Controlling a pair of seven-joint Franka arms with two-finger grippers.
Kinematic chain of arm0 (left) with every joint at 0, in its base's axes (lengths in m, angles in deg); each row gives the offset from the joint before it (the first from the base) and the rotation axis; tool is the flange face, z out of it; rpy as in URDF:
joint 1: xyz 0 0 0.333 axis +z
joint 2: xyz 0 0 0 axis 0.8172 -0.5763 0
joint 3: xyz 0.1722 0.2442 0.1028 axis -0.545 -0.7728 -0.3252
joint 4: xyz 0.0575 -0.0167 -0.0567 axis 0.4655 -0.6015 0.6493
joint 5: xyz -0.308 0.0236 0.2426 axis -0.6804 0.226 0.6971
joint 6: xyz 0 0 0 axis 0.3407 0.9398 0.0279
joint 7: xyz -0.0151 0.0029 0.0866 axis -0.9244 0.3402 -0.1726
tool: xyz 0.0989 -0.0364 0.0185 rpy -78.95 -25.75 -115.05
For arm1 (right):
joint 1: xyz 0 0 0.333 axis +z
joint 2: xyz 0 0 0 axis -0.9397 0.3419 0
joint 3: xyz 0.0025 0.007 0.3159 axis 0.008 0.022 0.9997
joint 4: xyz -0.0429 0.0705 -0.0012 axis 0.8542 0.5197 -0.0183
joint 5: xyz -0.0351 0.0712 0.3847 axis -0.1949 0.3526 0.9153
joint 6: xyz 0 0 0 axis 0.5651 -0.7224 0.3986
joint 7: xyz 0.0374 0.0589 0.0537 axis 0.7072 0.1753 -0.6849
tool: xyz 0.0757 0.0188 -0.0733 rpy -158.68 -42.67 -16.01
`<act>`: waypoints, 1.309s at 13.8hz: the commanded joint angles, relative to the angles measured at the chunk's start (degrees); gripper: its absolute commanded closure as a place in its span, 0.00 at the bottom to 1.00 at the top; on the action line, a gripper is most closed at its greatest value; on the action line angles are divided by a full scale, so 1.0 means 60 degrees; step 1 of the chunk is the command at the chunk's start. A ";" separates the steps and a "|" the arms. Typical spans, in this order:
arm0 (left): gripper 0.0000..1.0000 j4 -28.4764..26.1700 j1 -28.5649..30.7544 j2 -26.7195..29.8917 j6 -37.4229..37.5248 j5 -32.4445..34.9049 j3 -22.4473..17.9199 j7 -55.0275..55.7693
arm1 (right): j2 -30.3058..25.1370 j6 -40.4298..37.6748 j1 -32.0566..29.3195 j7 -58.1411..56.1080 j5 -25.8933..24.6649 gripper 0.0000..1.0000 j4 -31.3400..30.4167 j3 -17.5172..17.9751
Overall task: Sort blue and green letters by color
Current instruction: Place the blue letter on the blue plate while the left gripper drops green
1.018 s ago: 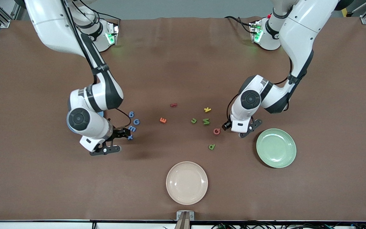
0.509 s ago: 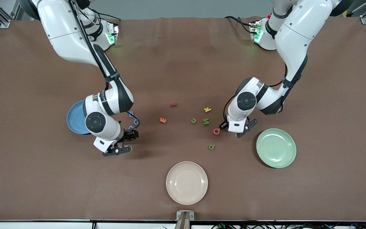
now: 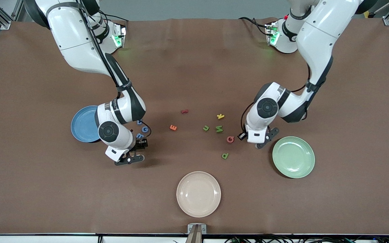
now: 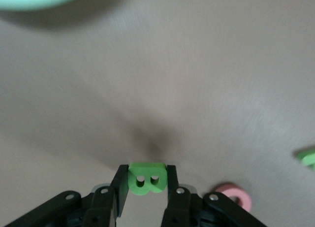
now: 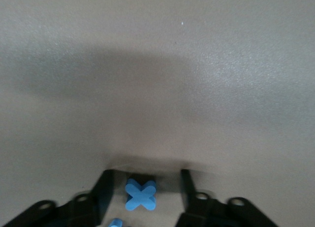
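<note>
1. Left jaws: down at the table (image 3: 194, 67), between the pink Q (image 3: 230, 139) and the green plate (image 3: 293, 157). Clenched on the green B (image 4: 146, 178); both fingers (image 4: 122, 187) press its sides. The letter lies flat between them.
2. Cannot tell whether the green B is touching the table or just off it.
3. Right jaws: low by the blue letters toward the right arm's end of the table, beside the blue plate (image 3: 83, 124). They are parted around the blue X (image 5: 141, 196), with a gap on each side. No contact; the X lies flat on the table.
4. Three more blue letters (image 3: 145, 129) sit in a short row just by the right arm's wrist, partly covered by it.
5. Other green letters lie loose mid-table: J (image 3: 206, 128) and M (image 3: 218, 128) are side by side. P (image 3: 225, 155) is nearer the front camera than both.
6. Also loose on the table: yellow K (image 3: 220, 116), orange E (image 3: 173, 127), and a red letter (image 3: 184, 111).
7. The cream plate (image 3: 198, 194) sits nearest the front camera. None of the three plates holds a letter.
</note>
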 commanded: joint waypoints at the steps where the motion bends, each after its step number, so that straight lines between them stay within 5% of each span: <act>1: 1.00 0.0569 0.0635 0.0713 0.1242 0.0225 0.0003 -0.0807 | -0.0030 -0.0169 0.0088 0.0063 0.0215 0.55 -0.0028 -0.0054; 6: 1.00 0.0864 0.2275 0.0350 0.1423 0.0327 -0.0012 -0.3693 | -0.0030 -0.0184 0.0088 0.0063 0.0230 0.76 -0.0057 -0.0054; 9: 0.94 0.1346 0.2949 -0.0309 0.1378 0.1511 0.0003 -0.3975 | -0.0103 -0.0228 0.0015 0.0048 0.0230 0.91 -0.0072 -0.0054; 10: 0.71 0.1522 0.3024 -0.0456 0.1378 0.1601 0.0003 -0.4019 | -0.0176 -0.0315 -0.0015 -0.0025 0.0230 0.93 -0.0057 -0.0054; 11: 0.28 0.1626 0.3039 -0.0516 0.1378 0.1588 0.0003 -0.4121 | -0.0293 -0.0534 -0.0073 -0.0069 0.0230 0.95 -0.0043 -0.0068; 12: 0.00 0.1714 0.3039 -0.0487 0.1378 0.1544 0.0017 -0.4093 | -0.0454 -0.0753 -0.0233 -0.0156 0.0215 0.95 -0.0028 -0.0068; 18: 0.00 0.2545 0.1404 -0.0675 0.1510 0.1193 0.0340 -0.1774 | -0.2121 -0.2207 -0.1843 -0.3419 0.0215 0.96 -0.0872 -0.0083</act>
